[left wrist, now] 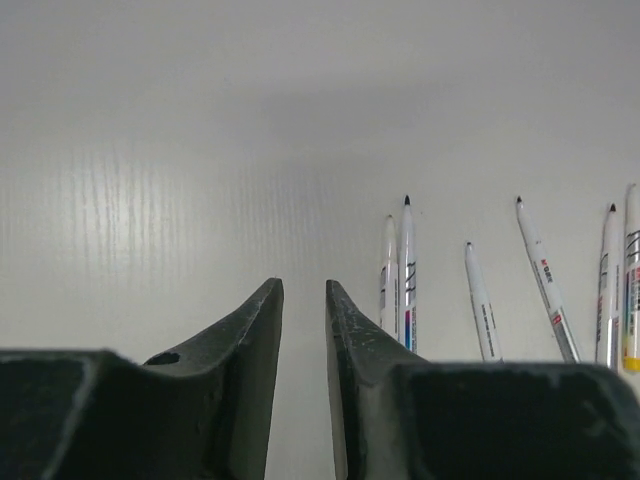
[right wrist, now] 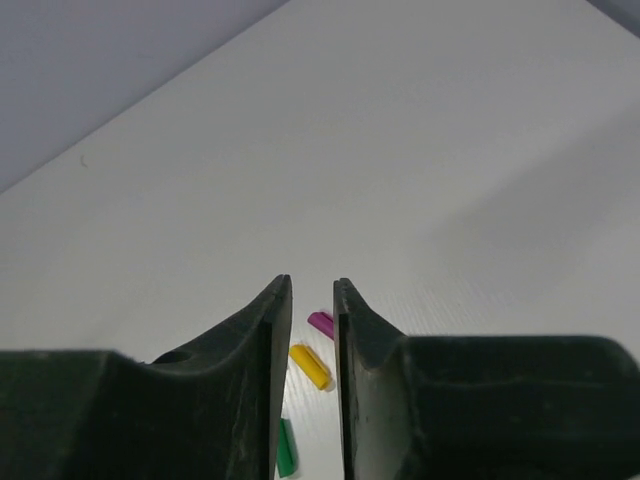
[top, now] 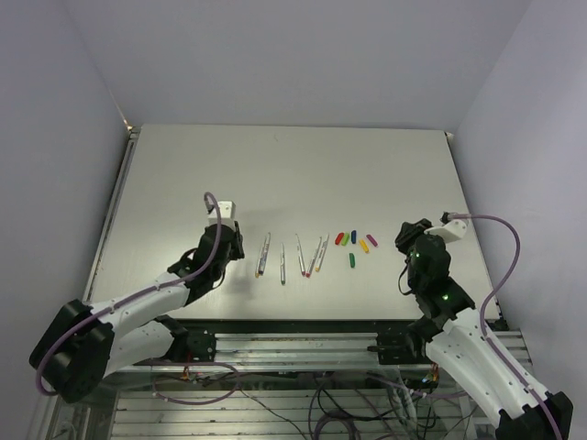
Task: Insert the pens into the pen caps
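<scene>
Several thin white pens (top: 282, 263) lie side by side on the table between the arms. They also show in the left wrist view (left wrist: 480, 300), to the right of my fingers, tips pointing away. Several small caps lie right of the pens: red (top: 340, 238), dark (top: 352, 236), yellow (top: 364, 246), magenta (top: 371, 240) and green (top: 352, 260). My left gripper (top: 229, 240) (left wrist: 303, 285) is just left of the pens, its jaws a narrow gap apart and empty. My right gripper (top: 410, 240) (right wrist: 312, 282) is just right of the caps, also narrowly open and empty. Through its gap I see the magenta (right wrist: 321, 323), yellow (right wrist: 310, 366) and green (right wrist: 286, 447) caps.
The grey-white table (top: 293, 174) has pale walls on the left, back and right. The arm bases and purple cables (top: 500, 275) sit at the near edge.
</scene>
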`<state>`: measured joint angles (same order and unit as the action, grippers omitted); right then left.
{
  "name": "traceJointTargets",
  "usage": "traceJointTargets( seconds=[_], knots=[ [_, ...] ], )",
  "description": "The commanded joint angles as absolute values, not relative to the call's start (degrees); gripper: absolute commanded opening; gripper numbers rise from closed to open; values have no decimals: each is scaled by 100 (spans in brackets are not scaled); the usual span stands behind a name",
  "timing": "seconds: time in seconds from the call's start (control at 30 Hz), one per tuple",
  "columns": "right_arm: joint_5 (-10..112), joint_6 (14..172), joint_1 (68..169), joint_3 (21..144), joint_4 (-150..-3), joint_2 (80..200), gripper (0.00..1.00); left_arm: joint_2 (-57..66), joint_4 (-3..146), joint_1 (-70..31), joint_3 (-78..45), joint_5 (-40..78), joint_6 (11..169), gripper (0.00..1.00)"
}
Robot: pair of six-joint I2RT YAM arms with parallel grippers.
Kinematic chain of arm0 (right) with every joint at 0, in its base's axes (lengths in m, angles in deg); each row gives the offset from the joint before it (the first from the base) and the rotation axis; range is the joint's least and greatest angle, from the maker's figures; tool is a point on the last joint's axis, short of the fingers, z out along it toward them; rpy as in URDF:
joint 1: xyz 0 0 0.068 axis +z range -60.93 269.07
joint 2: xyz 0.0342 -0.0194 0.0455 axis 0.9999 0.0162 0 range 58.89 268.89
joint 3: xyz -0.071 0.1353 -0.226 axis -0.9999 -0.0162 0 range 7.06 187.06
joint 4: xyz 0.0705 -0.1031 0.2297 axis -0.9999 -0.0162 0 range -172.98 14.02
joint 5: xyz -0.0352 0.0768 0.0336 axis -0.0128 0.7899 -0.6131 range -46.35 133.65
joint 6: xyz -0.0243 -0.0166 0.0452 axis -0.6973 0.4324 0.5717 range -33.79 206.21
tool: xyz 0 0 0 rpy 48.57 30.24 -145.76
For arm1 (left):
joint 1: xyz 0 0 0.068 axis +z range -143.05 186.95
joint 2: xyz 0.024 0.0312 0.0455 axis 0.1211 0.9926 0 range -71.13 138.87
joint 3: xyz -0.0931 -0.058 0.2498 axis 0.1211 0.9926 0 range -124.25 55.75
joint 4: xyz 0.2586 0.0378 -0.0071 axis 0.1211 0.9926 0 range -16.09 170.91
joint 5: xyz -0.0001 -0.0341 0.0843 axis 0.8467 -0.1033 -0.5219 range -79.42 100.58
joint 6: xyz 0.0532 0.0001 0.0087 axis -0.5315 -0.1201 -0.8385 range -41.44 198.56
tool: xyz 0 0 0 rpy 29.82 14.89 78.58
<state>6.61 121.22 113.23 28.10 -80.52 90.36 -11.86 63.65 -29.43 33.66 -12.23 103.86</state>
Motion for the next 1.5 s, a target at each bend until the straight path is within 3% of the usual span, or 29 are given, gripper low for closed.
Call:
traceJointTargets(
  seconds=[0.0, 0.07, 0.23, 0.43, 0.73, 1.47],
  knots=[
    [594, 11961, 11330, 2820, -8007, 9076, 20, -857, 5845, -3151, 3193, -1517, 10278, 33],
    [787, 11899, 11324, 2864, -8037, 9164, 17, -702, 5723, -3169, 3208, -1509, 10317, 35],
    [1026, 11838, 11327, 2854, -7909, 9339, 20, -279, 5475, -3174, 3166, -1401, 10397, 50],
    [1132, 11876, 11324, 2756, -7804, 9322, 15, 194, 5279, -3230, 3084, -1179, 10516, 63],
    [1077, 11976, 11324, 2720, -7935, 9200, 14, 534, 5776, -3405, 2675, -1209, 10493, 55],
    [1254, 12073, 11328, 2683, -7990, 9497, 15, 958, 6570, -3690, 2209, -1491, 10567, 49]
  ],
)
